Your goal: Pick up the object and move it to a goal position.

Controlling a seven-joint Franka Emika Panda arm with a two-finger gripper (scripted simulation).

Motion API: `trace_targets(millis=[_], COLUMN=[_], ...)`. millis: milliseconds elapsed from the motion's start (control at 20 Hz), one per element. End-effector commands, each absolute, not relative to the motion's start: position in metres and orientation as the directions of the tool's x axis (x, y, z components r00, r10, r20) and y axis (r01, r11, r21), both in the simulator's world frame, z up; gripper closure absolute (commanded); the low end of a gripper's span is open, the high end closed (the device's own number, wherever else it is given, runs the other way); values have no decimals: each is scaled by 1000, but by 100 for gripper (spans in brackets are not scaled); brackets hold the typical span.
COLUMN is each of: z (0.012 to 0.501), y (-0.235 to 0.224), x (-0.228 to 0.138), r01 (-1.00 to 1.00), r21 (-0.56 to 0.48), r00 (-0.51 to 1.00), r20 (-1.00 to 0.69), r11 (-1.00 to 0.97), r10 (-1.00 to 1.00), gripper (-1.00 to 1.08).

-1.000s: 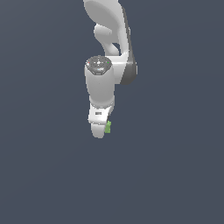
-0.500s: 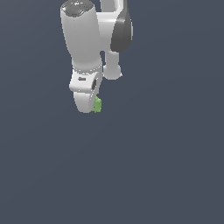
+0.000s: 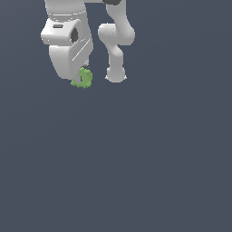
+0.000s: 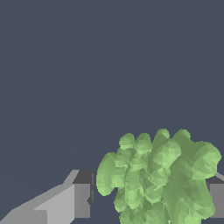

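Since the earlier frames your arm has swung up and toward the exterior view's left, carrying the blob (image 3: 82,78) along. Your pincer (image 3: 79,79) is clamped on it, a finger (image 4: 74,199) at each side, so you appear mid-transfer; no goal marker shows.

Even, diffuse simulator light is filling both views; no glare is showing. The white arm (image 3: 68,43) is shading softly to grey underneath. The flat slate background is taking no cast shadows. Faceted edges are rendering sharp, without blur.
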State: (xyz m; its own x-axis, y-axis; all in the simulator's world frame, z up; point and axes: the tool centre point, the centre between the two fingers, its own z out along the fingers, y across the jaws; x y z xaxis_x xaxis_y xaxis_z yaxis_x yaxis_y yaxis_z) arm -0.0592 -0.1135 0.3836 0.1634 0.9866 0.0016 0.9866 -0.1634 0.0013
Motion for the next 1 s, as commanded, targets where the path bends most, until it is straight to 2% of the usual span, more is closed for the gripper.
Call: trace_targets(millis=[0,450,950], z=[410,481,508], y=[-123,-150,-161], x=[-68,-88,-94], r01=[987,986,986], r21=[0,0,0], r00=[163,164,165], r20=[2,1,0], r11=[-163,-164,-165], r10=[987,986,986], gripper=[108,108,108])
